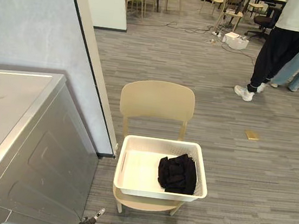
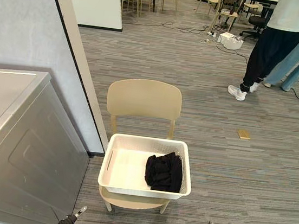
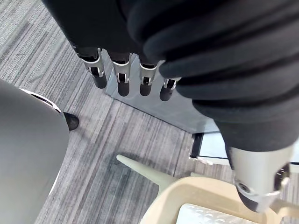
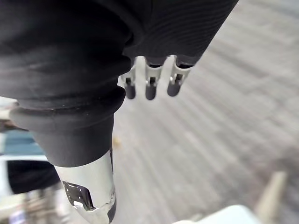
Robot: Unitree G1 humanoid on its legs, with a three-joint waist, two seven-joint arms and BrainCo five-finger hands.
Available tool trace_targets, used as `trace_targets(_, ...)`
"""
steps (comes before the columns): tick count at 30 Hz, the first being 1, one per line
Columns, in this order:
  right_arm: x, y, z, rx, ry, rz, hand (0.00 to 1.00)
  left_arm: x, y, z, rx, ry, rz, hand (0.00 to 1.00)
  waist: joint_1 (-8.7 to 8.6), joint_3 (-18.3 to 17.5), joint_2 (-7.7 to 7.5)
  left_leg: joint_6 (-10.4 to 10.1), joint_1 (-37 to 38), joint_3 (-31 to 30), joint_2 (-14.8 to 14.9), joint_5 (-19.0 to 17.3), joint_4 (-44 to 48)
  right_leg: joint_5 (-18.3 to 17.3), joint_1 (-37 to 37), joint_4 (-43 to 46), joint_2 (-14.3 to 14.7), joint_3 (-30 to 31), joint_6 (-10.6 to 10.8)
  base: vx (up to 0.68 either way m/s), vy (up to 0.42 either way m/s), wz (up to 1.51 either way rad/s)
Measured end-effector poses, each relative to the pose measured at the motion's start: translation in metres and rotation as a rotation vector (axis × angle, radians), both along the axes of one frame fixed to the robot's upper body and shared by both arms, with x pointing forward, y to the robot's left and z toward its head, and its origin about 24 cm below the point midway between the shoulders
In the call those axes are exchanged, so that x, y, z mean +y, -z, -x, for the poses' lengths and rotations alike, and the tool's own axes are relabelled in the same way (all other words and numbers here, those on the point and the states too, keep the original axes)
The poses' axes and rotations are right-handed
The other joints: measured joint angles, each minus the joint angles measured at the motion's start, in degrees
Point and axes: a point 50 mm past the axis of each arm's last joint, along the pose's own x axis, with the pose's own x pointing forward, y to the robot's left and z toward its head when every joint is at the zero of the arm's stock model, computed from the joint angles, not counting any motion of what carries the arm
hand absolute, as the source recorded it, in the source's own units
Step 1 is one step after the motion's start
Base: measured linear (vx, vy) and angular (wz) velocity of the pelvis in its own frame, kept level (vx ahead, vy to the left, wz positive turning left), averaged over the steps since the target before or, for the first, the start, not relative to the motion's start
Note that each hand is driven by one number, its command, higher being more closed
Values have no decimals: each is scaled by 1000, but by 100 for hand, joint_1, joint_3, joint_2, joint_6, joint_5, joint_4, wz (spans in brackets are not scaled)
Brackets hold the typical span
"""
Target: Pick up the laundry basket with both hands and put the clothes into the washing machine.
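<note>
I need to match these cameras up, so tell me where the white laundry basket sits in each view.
Left eye view: laundry basket at lower centre, on the beige chair.
Right eye view: laundry basket at lower centre, a little further left.
Left wrist view: a perforated corner of the laundry basket, on the seat.
Right wrist view: too blurred to tell.
Shared landmark: the beige chair under it.

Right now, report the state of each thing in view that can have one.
laundry basket: upright on the chair seat, not lifted.
clothes: bunched inside the basket, at its right side.
chair: upright, bearing the basket.
washing machine: top lies flat; no opening seen.
left robot hand: open, holding nothing.
right robot hand: open, holding nothing.
</note>
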Motion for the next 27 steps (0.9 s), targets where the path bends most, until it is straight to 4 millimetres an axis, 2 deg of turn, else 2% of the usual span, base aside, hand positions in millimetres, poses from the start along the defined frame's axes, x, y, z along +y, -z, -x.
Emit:
trace_targets(1,-2,-23,-14,-95,-18,78,0,-1,-1,-2,0,28,-17,0,6,-13,-9,0,-17,-24,-13,1,2,16,7,-20,-13,-20,4,-42,6,11)
trace_targets(3,-2,-49,-31,-193,-45,184,0,-3,-1,-5,1,106,-38,0,12,-79,0,-5,-86,-76,-35,17,5,79,10,-103,-22,-41,15,-31,2,9)
trace_targets(9,12,-95,-90,-321,-268,412,0,-8,-4,-18,-6,346,-97,0,18,-92,22,-53,-304,-317,-67,153,-93,442,197,-724,14,-290,4,-23,-7,17)
trace_targets(11,12,-104,-102,-347,-338,456,0,-9,-4,-19,-9,372,-99,0,20,-91,35,-82,-395,-418,-70,187,-103,486,198,-793,24,-360,-5,-20,-15,22)
trace_targets(16,-1,-116,-138,-280,-566,621,0,-3,-6,-20,-14,401,-105,0,40,-62,48,-125,-640,-842,-76,373,-221,488,207,-823,29,-742,-9,-19,-21,41)
trace_targets(18,0,-119,-152,-201,-704,745,0,-2,-7,-24,-26,426,-112,0,82,-9,35,-139,-721,-1039,-77,462,-267,494,209,-824,36,-941,-18,-35,-26,42)
trace_targets(20,3,-122,-163,-178,-760,792,0,-3,-9,-30,-48,437,-114,0,188,99,36,-134,-791,-1102,-80,508,-271,512,179,-821,37,-976,-42,-70,-13,19)
trace_targets(27,11,-121,-190,-66,-964,892,0,1,-16,-48,-98,522,-161,0,223,520,69,-112,-1230,-1419,-145,697,-251,579,-84,-751,-9,-1210,-90,-74,-7,20)
